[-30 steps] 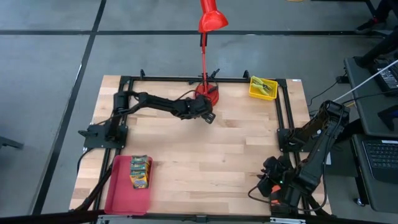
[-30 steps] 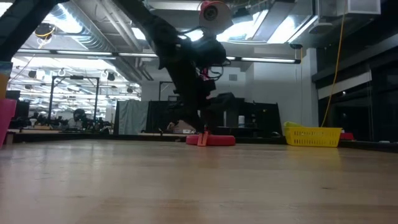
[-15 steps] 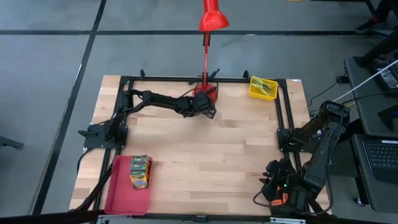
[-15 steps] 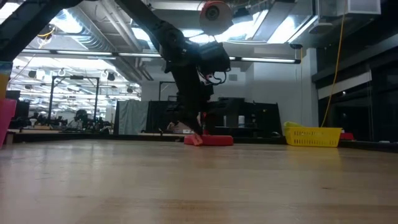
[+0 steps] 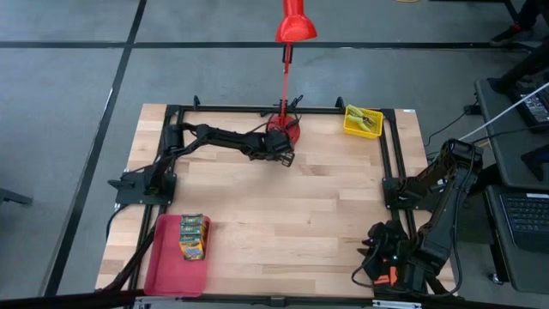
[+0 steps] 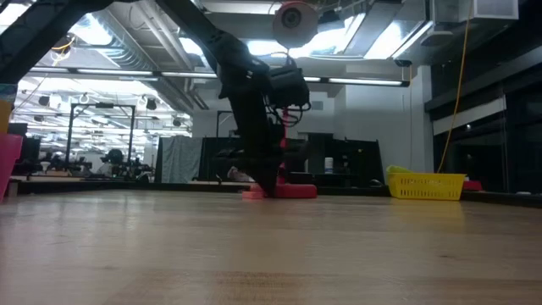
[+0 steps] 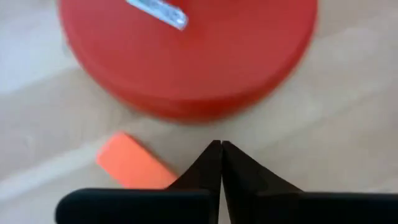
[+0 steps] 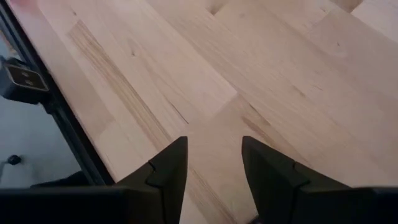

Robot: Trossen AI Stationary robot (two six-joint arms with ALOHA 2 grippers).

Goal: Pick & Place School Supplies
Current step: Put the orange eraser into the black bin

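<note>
My left gripper is pinched empty beside the orange piece, probably light, rigid; I'd grip its long edges.

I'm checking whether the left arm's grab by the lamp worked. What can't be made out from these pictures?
- Left wrist view: left gripper is shut, the orange piece lies beside it; its near end is hidden by the fingers, so contact is unclear.
- High view: orange piece not visible by the lamp base, too small.
- High view: contents of the yellow bin too small to identify.
- Low view: right gripper out of frame.
</note>
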